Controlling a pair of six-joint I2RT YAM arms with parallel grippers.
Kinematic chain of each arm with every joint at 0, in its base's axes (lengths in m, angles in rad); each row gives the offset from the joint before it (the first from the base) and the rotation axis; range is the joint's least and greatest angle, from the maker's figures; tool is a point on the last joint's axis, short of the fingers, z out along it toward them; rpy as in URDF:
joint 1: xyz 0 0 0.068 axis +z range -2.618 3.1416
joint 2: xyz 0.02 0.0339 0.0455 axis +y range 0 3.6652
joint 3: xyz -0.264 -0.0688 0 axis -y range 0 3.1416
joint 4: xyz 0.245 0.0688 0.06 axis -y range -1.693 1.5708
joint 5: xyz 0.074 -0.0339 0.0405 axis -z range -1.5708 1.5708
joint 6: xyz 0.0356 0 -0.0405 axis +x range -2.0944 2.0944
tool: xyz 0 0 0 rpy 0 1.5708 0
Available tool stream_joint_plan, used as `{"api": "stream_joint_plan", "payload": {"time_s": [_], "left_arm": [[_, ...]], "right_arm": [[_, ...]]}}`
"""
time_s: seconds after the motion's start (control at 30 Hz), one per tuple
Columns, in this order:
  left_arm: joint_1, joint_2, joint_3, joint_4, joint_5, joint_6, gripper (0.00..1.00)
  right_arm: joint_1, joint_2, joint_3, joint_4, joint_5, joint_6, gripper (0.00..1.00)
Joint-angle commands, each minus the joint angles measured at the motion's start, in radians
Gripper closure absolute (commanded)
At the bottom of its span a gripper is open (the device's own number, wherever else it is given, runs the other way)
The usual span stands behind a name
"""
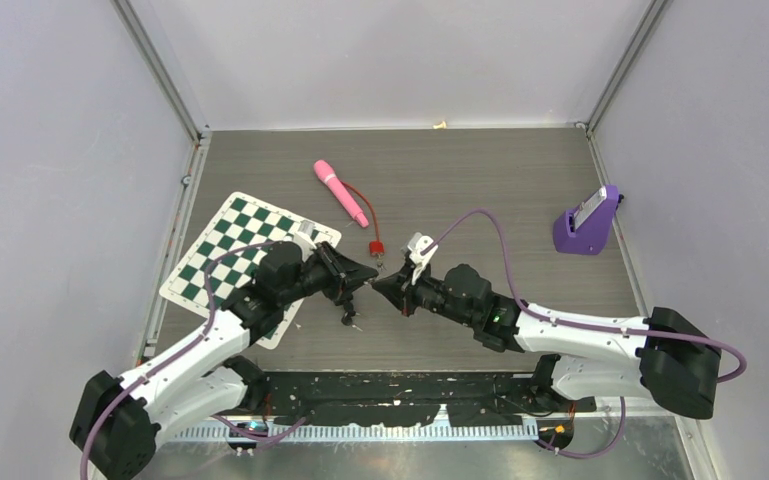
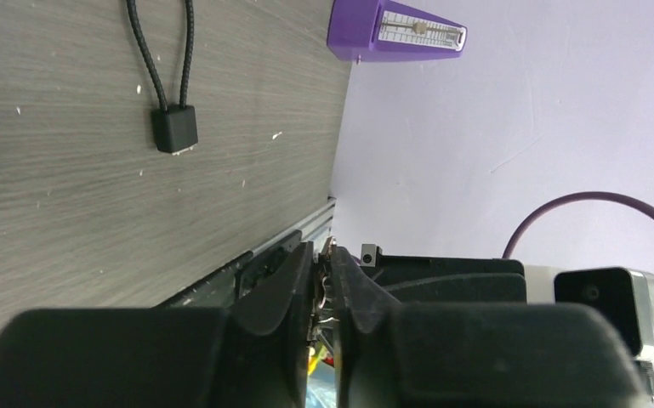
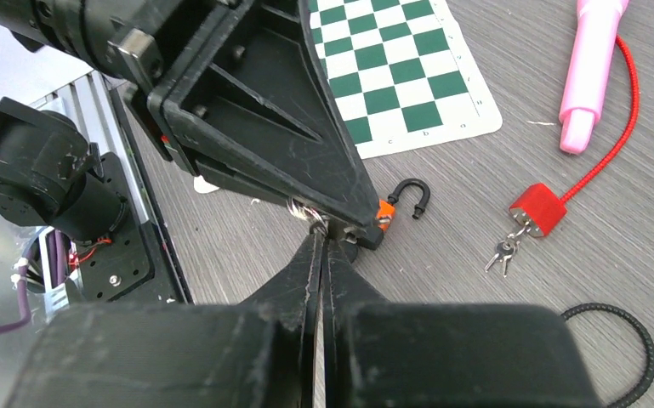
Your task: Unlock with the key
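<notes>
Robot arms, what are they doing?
The left gripper and right gripper meet tip to tip over the grey wood-grain table. The left one pinches a small silver key; the right one is shut right against it. A little orange padlock with a black shackle lies close by.

Bright, even light falls from overhead, and my arms cast only faint, soft shadows on the grey worktop. In the wrist views the fingers of my right tool and of my left tool loom close and slightly blurred; the chessboard mat beyond is sharp.
</notes>
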Motion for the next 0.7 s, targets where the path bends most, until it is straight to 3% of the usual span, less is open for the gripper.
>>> {"api": "stream_joint_plan", "payload": {"time_s": [0.0,0.2,0.37,0.43,0.67], "left_arm": [[-0.005,-0.049,0.012,-0.019,-0.063,0.056,0.89],[-0.004,-0.069,0.029,-0.060,-0.107,0.144,1.00],[-0.007,-0.082,0.065,-0.156,-0.143,0.244,1.00],[-0.009,-0.084,0.089,-0.193,-0.157,0.275,1.00],[-0.022,-0.091,0.110,-0.225,-0.169,0.299,1.00]], "right_arm": [[0.007,-0.010,-0.011,0.034,0.027,0.003,0.95],[0.011,-0.016,0.018,-0.052,0.035,-0.018,0.92],[0.026,-0.024,0.043,-0.095,0.055,-0.029,0.65],[0.051,-0.026,0.041,-0.092,0.096,-0.062,0.59],[0.194,0.015,0.031,0.035,0.268,-0.227,0.56]]}}
